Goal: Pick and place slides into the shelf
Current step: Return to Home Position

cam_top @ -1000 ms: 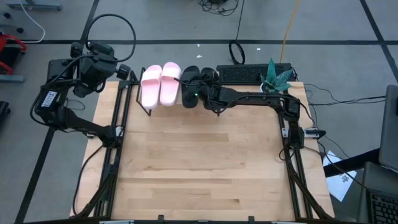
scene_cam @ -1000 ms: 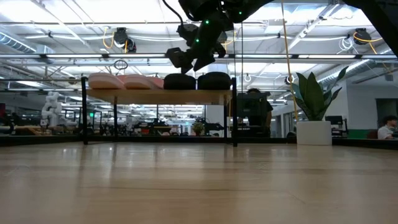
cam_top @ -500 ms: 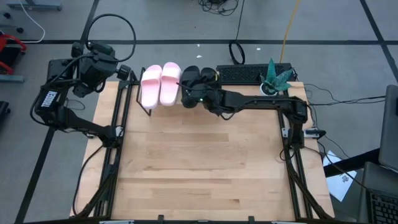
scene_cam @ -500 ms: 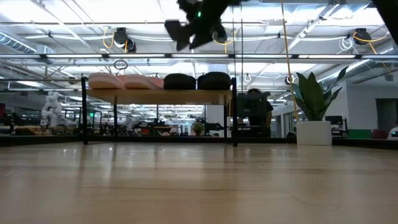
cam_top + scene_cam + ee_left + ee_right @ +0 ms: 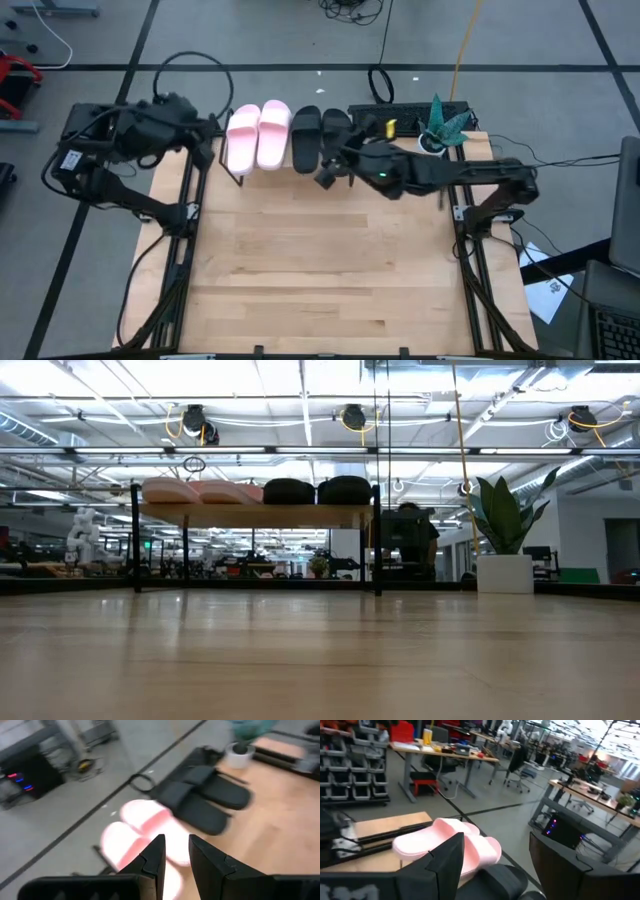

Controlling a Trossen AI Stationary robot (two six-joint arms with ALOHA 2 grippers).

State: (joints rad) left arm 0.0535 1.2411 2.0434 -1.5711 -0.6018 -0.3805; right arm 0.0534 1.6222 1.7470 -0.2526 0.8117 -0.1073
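All the slides lie on the shelf (image 5: 232, 170) at the table's far edge, soles down on its light-wood top. The pink pair (image 5: 258, 134) is on its left half and the black pair (image 5: 320, 135) on its right half. The low view shows the pink pair (image 5: 198, 491) and the black pair (image 5: 317, 490) side by side on the plank (image 5: 255, 514). My right gripper (image 5: 328, 172) hovers open just near of the black pair, touching nothing. My left gripper (image 5: 208, 135) hangs left of the shelf, fingers a narrow gap apart (image 5: 176, 857).
A potted plant (image 5: 445, 122) and a keyboard (image 5: 405, 118) sit to the right of the shelf's right end. Black frame rails (image 5: 190, 220) run along both table sides. Wide bare wood (image 5: 320, 260) lies near of the shelf.
My right gripper has risen from above the black pair, leaving the low view upward, and has drawn back toward the table's near and right side. My left arm has swung its gripper right, toward the shelf's left end. The slides have stayed put.
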